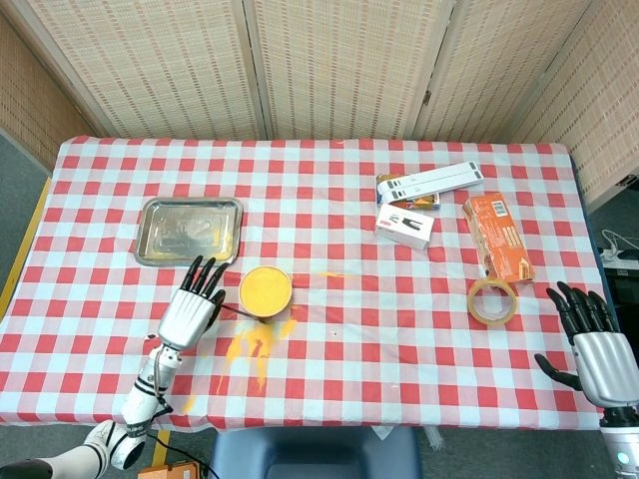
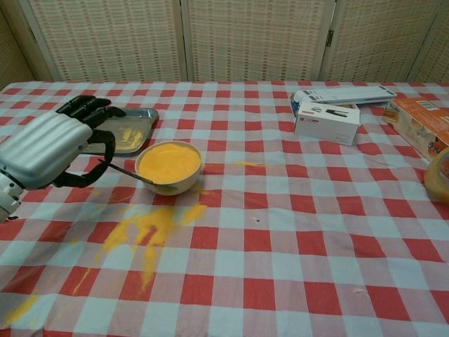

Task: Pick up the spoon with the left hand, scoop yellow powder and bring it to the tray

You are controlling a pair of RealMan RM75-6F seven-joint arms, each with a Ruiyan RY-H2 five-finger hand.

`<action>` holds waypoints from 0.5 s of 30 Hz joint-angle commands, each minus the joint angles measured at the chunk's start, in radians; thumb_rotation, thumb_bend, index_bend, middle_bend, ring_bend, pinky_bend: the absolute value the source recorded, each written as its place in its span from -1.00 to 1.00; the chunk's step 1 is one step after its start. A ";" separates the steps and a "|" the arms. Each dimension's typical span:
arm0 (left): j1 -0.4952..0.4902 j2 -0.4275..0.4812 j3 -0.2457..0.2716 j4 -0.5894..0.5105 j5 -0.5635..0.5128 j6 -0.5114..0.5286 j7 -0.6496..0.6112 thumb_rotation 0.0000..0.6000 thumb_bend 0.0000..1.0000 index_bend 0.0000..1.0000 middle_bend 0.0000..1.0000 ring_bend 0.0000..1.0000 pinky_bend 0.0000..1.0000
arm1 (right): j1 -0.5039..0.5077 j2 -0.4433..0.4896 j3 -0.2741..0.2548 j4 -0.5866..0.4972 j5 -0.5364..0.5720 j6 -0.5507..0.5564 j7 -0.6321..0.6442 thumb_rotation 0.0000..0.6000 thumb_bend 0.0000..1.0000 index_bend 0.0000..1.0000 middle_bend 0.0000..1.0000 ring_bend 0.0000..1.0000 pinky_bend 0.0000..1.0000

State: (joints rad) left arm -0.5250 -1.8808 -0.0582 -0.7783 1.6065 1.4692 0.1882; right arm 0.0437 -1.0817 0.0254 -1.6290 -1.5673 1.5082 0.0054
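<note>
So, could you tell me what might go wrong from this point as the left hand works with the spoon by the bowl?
1. The left hand holds the spoon only by its thin handle end, so it may twist or slip.
2. The spoon tip sits at the rim of the full bowl; pushing could shove or tip it.
3. Yellow powder already lies spilled on the cloth, and the carry to the tray could scatter more.
</note>
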 commanded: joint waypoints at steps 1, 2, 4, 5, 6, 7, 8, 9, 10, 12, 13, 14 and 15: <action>0.003 0.023 -0.012 -0.037 -0.006 0.012 0.000 1.00 0.06 0.62 -0.67 -1.00 -1.00 | 0.000 0.000 0.000 0.000 0.000 -0.001 0.000 1.00 -0.72 -1.00 -1.00 -1.00 -1.00; 0.005 0.032 -0.014 -0.052 -0.008 0.013 -0.001 1.00 0.09 0.65 -0.65 -1.00 -1.00 | 0.000 0.000 0.000 0.000 0.000 -0.001 -0.001 1.00 -0.72 -1.00 -1.00 -1.00 -1.00; 0.009 0.054 -0.018 -0.090 -0.014 0.011 0.004 1.00 0.17 0.72 -0.60 -1.00 -1.00 | 0.000 0.000 -0.001 -0.001 -0.001 0.000 -0.002 1.00 -0.72 -1.00 -1.00 -1.00 -1.00; 0.011 0.068 -0.023 -0.116 -0.020 0.008 0.005 1.00 0.19 0.73 -0.59 -1.00 -1.00 | 0.000 -0.001 -0.001 -0.001 -0.002 0.000 -0.004 1.00 -0.72 -1.00 -1.00 -1.00 -1.00; 0.012 0.079 -0.026 -0.134 -0.023 0.007 0.010 1.00 0.23 0.75 -0.58 -1.00 -1.00 | 0.000 -0.001 -0.002 -0.001 -0.003 0.000 -0.004 1.00 -0.72 -1.00 -1.00 -1.00 -1.00; 0.012 0.090 -0.029 -0.150 -0.026 0.006 0.018 1.00 0.26 0.76 -0.57 -1.00 -1.00 | 0.000 -0.001 -0.002 -0.002 -0.003 0.000 -0.005 1.00 -0.72 -1.00 -1.00 -1.00 -1.00; 0.011 0.104 -0.036 -0.175 -0.030 0.003 0.024 1.00 0.28 0.76 -0.56 -1.00 -1.00 | 0.000 -0.002 -0.003 -0.002 -0.004 -0.001 -0.006 1.00 -0.72 -1.00 -1.00 -1.00 -1.00; 0.010 0.114 -0.041 -0.196 -0.036 -0.001 0.025 1.00 0.32 0.76 -0.56 -1.00 -1.00 | 0.000 -0.002 -0.003 -0.002 -0.004 -0.001 -0.007 1.00 -0.72 -1.00 -1.00 -1.00 -1.00; 0.008 0.124 -0.047 -0.214 -0.040 -0.005 0.032 1.00 0.34 0.76 -0.56 -1.00 -1.00 | 0.001 -0.002 -0.003 -0.002 -0.004 -0.002 -0.008 1.00 -0.71 -1.00 -1.00 -1.00 -1.00; 0.001 0.145 -0.062 -0.250 -0.049 -0.014 0.053 1.00 0.38 0.77 -0.55 -1.00 -1.00 | 0.001 -0.002 -0.003 -0.003 -0.002 -0.003 -0.008 1.00 -0.72 -1.00 -1.00 -1.00 -1.00; -0.002 0.152 -0.068 -0.264 -0.054 -0.020 0.061 1.00 0.40 0.77 -0.54 -1.00 -1.00 | 0.001 -0.002 -0.002 -0.003 -0.002 -0.003 -0.008 1.00 -0.72 -1.00 -1.00 -1.00 -1.00; -0.007 0.160 -0.075 -0.281 -0.062 -0.031 0.074 1.00 0.41 0.77 -0.54 -1.00 -1.00 | 0.000 -0.001 -0.002 -0.003 -0.001 -0.002 -0.007 1.00 -0.72 -1.00 -1.00 -1.00 -1.00; -0.010 0.164 -0.079 -0.293 -0.068 -0.041 0.084 1.00 0.42 0.77 -0.54 -1.00 -1.00 | 0.000 -0.001 -0.001 -0.002 0.000 -0.002 -0.006 1.00 -0.72 -1.00 -1.00 -1.00 -1.00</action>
State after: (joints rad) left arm -0.5274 -1.7315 -0.1246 -1.0514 1.5516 1.4443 0.2543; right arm 0.0441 -1.0825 0.0241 -1.6316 -1.5676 1.5064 -0.0008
